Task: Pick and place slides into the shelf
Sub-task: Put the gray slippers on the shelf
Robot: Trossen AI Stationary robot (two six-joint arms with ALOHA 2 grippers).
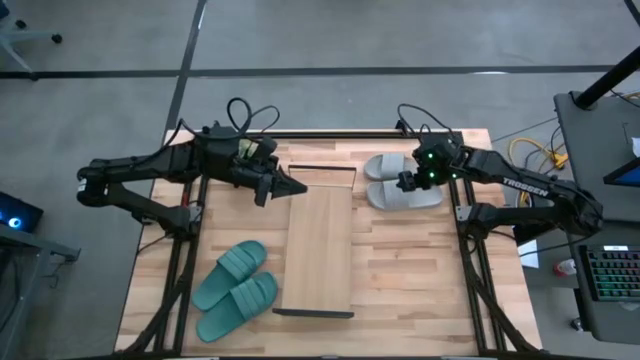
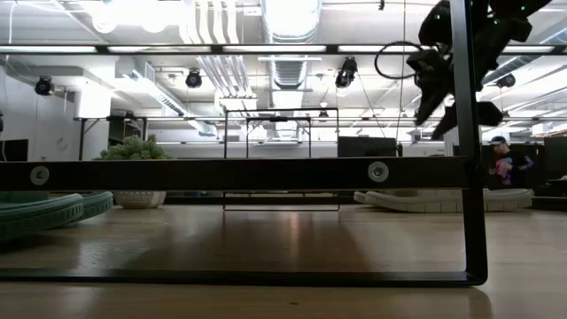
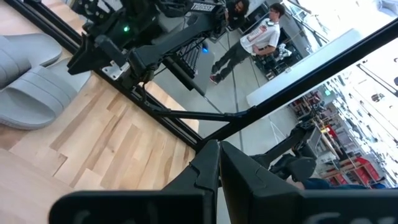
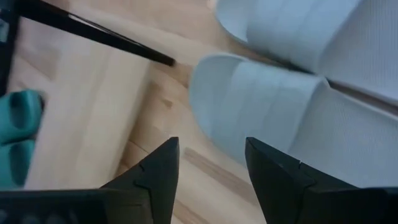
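The light grey slides (image 1: pixel 400 182) lie side by side, soles down, on the table's far right part; they also show in the right wrist view (image 4: pixel 280 106) and the low view (image 2: pixel 443 200). The teal slides (image 1: pixel 235 290) lie at the near left. The shelf (image 1: pixel 320 245), a light plank with black end frames, lies between the two pairs. My right gripper (image 1: pixel 405 182) hangs open in the air above the nearer grey slide, its fingers (image 4: pixel 155 168) clear of it. My left gripper (image 1: pixel 298 187) is shut and floats over the shelf's far left corner.
Black frame rails run along the table's left (image 1: pixel 185 270) and right (image 1: pixel 470 270) sides. The shelf's near end frame (image 2: pixel 239 173) crosses the low view. Bare wood (image 1: pixel 420 280) lies right of the shelf. A person (image 3: pixel 249 43) stands in the room beyond.
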